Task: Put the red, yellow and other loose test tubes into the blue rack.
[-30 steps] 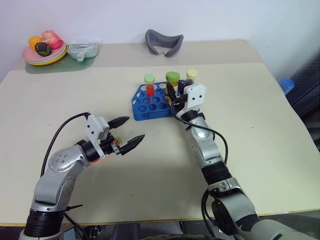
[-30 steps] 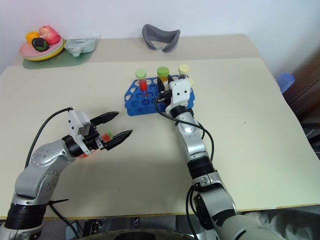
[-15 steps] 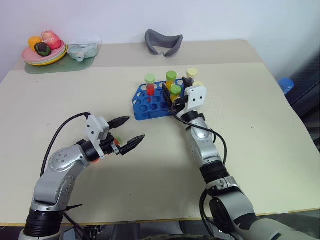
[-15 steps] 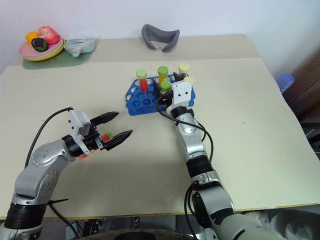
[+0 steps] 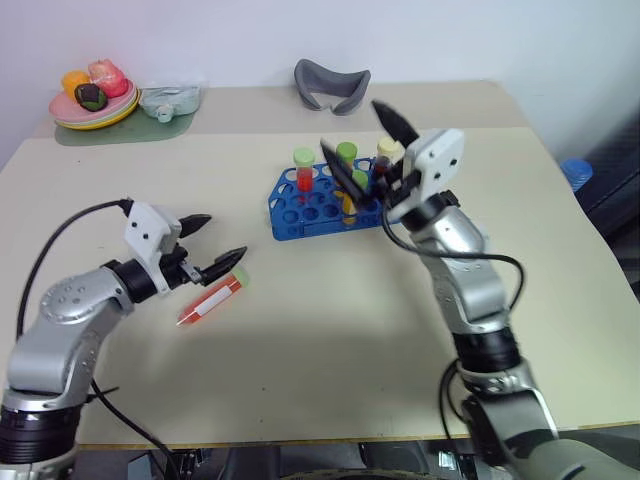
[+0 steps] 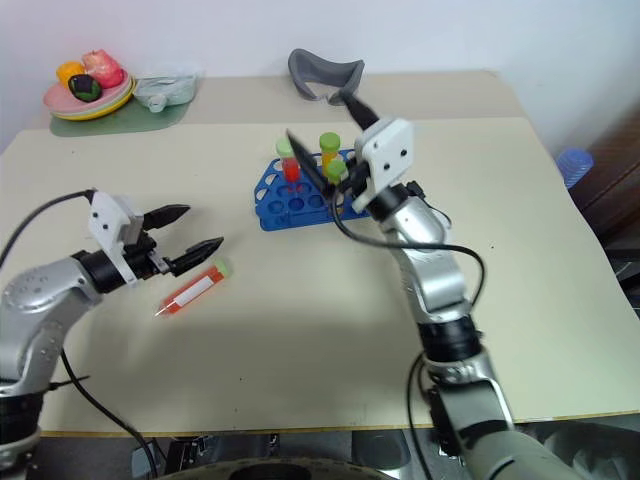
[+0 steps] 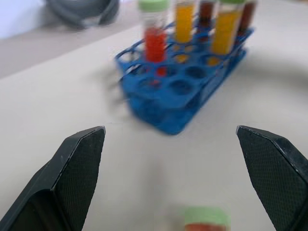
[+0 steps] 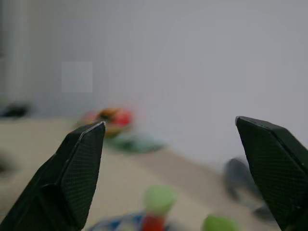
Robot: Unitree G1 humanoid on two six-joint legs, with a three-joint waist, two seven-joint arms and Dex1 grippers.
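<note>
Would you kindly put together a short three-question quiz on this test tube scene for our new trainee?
1. True or false: the red tube with the green cap lies flat on the table, outside the blue rack.
2. Which end effector is nearer that lying tube: A) left B) right?
3. Fill in: both end effectors have their fingers ____.

Key: 1 true; 2 A; 3 open.
</note>
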